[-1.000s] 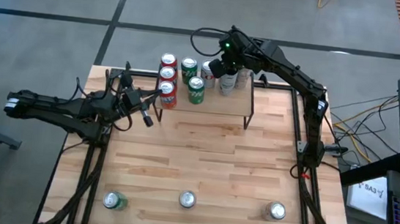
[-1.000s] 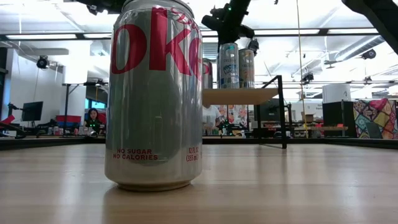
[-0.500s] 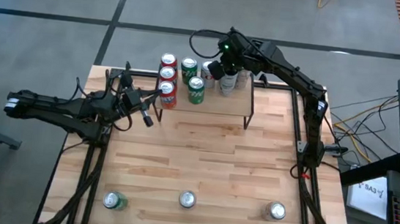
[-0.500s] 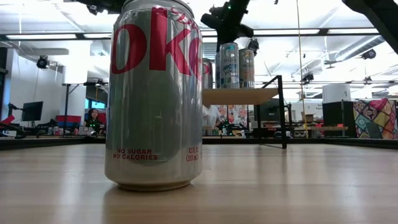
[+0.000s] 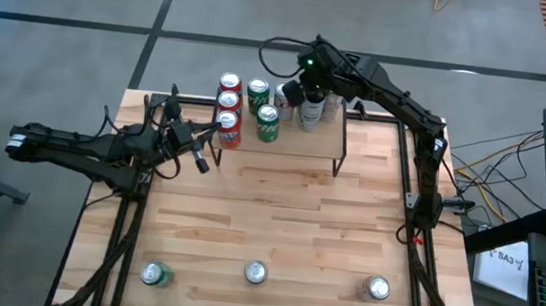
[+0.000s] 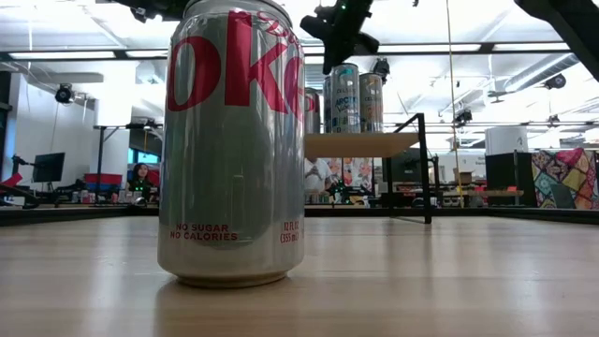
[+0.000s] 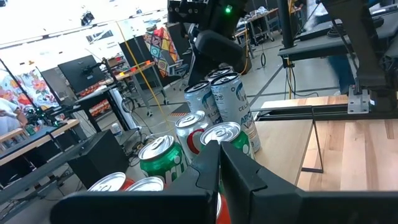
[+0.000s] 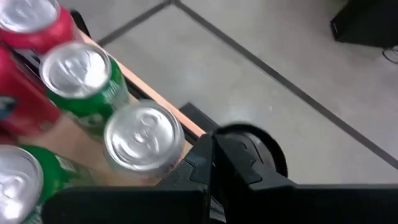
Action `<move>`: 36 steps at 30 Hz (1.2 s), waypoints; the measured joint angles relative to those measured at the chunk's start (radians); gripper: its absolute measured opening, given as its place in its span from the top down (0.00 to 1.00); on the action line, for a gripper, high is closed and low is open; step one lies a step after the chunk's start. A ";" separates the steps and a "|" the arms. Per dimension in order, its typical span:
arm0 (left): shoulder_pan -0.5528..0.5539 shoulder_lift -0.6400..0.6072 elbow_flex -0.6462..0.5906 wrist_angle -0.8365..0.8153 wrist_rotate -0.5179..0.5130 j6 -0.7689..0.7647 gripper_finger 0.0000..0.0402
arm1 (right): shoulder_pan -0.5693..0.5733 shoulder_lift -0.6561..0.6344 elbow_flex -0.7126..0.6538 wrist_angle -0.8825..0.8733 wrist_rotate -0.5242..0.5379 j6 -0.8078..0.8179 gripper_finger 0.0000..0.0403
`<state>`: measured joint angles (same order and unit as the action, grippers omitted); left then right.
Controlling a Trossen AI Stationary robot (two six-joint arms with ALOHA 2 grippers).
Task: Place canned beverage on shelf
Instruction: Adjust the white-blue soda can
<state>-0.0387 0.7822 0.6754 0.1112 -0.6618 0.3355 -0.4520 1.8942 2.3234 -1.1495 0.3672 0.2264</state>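
Hovering above the cans on the shelf [image 5: 290,135], the right hand [image 5: 296,92] is pinched shut and empty.
Red, green and silver cans [image 5: 267,122] crowd the shelf at the counter's [image 5: 276,224] far edge; the left hand [image 5: 202,162], also shut, waits near the shelf's left end.

You have three red aluminium cans [image 5: 227,103] and two green aluminium cans [image 5: 262,109] with silver lids on the pale light-wood shelf board [image 5: 299,139], which has thin black legs. Beside them stand silver-and-white cans [image 5: 312,110]. The big silver can with red lettering [image 6: 234,140] fills your low view. The pale striped wood tabletop [image 5: 277,214] carries three more silver-topped cans [image 5: 255,272], one with green sides.
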 joint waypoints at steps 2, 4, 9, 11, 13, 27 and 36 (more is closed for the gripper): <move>0.000 0.000 0.000 0.000 0.000 0.000 1.00 | 0.001 0.000 0.009 0.029 -0.002 -0.006 0.98; 0.000 0.000 0.000 0.001 0.000 0.000 1.00 | 0.001 -0.003 0.011 0.060 -0.011 -0.014 0.98; 0.000 0.000 0.000 0.005 0.000 0.000 1.00 | 0.003 0.005 0.011 0.077 -0.048 -0.015 0.98; 0.000 0.000 0.000 0.005 0.000 0.000 1.00 | 0.007 0.017 0.011 0.076 -0.054 -0.016 0.98; 0.000 0.000 0.000 0.005 0.000 0.000 1.00 | 0.008 0.031 0.011 0.066 -0.056 -0.016 0.98; 0.000 0.000 0.000 0.003 0.000 0.000 1.00 | 0.007 0.047 0.010 0.025 -0.025 0.000 0.98; 0.000 0.000 0.000 0.002 0.000 0.000 1.00 | 0.007 0.047 0.010 0.015 0.000 0.001 0.98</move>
<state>-0.0387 0.7822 0.6754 0.1131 -0.6619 0.3355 -0.4450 1.9408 2.3329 -1.1346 0.3672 0.2276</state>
